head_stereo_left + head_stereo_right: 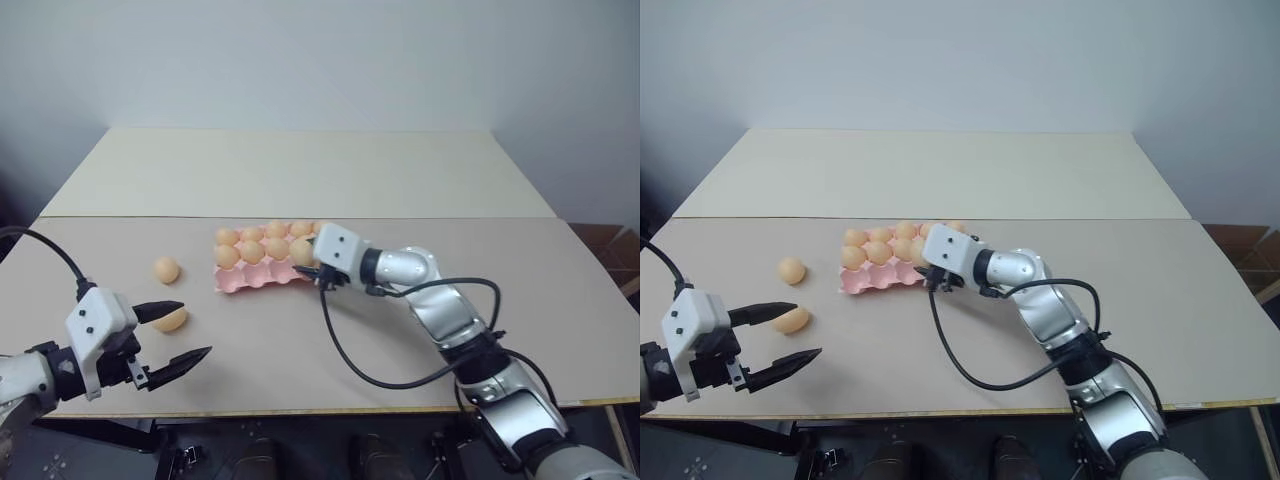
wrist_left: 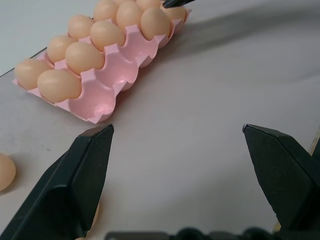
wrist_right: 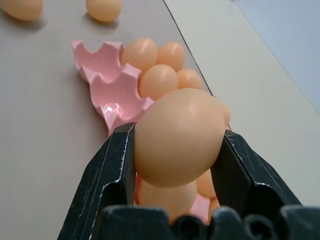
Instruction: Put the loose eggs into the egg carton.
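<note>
Here the left pincer (image 1: 184, 331) hangs wide open over the near left of the surface (image 1: 300, 340), one loose egg (image 1: 172, 320) just beside its upper finger and another egg (image 1: 166, 269) a little farther back. Toward the middle lies the pink carton (image 1: 262, 272), its near row of cups bare toward the left. Over its right end, the right pincer (image 3: 175, 150) is clamped on a held egg (image 3: 177, 136).

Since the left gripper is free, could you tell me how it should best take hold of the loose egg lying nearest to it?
Grip the nearest loose egg across its narrow middle, coming from above. It lies on its side on the table, apart from the other loose egg, so the open left gripper can probably straddle it.
</note>
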`<state>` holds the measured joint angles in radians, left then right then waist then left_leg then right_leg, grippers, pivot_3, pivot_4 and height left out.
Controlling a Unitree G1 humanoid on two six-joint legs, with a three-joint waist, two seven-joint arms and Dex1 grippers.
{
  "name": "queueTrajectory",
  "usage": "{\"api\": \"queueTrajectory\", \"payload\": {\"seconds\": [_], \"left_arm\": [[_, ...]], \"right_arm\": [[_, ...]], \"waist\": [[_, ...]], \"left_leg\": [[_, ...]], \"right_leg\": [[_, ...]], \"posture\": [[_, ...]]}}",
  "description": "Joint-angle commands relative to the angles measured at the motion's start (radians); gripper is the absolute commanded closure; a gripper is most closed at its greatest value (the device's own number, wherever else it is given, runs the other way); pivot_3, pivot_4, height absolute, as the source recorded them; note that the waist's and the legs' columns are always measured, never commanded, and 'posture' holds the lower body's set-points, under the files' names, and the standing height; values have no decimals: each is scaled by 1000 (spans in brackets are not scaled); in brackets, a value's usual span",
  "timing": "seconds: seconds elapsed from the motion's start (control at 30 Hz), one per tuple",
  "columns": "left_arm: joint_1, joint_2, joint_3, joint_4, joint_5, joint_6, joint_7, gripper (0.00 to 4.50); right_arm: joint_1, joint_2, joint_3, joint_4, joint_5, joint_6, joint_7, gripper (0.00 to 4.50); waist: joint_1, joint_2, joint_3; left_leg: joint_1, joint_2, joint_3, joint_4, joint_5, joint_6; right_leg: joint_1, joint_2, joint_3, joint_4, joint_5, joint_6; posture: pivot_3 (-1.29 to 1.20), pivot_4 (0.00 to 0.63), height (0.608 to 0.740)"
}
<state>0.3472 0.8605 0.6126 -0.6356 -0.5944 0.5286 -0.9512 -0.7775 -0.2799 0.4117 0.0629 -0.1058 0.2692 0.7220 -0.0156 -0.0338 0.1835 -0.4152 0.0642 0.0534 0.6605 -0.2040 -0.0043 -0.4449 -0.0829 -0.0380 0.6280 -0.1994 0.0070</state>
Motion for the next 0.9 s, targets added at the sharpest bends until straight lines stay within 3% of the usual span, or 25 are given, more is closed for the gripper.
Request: {"api": "queueTrajectory", "payload": {"seconds": [0.03,0.3,0.53,0.57,0.73,0.9], "left_arm": [[17,-10,36,-47,-5,-15,10,0],[23,-13,36,-53,-4,-13,22,0],[23,-14,25,-54,-2,-17,29,0],[23,-15,25,-54,-2,-18,29,0],[30,-19,27,-51,2,-22,27,0],[56,-26,59,-48,11,-22,22,0]], "right_arm": [[-34,46,22,57,-27,-74,-21,2472],[-90,141,44,256,-96,-185,-86,2472],[-125,155,23,354,-109,-253,-107,182],[-127,153,19,354,-109,-254,-107,40],[-117,137,9,294,-118,-246,-108,40],[-40,49,-43,50,-43,-191,-18,40]], "waist": [[1,0,0],[-3,0,0],[-3,0,0],[-3,0,0],[-4,0,0],[0,0,0]], "left_leg": [[0,1,0,0,0,0],[0,5,0,0,1,-1],[-1,6,0,0,1,-1],[-1,6,1,0,1,-1],[-2,6,2,-1,1,-1],[-5,6,2,-1,1,-1]], "right_leg": [[0,1,0,0,0,-1],[-5,6,1,3,2,-5],[-5,6,1,3,3,-5],[-5,6,2,3,3,-5],[-8,6,3,3,4,-5],[-11,6,3,3,5,-4]], "posture": [[0,150,740],[0,150,740],[0,150,740],[0,150,740],[0,150,740],[0,150,740]]}}
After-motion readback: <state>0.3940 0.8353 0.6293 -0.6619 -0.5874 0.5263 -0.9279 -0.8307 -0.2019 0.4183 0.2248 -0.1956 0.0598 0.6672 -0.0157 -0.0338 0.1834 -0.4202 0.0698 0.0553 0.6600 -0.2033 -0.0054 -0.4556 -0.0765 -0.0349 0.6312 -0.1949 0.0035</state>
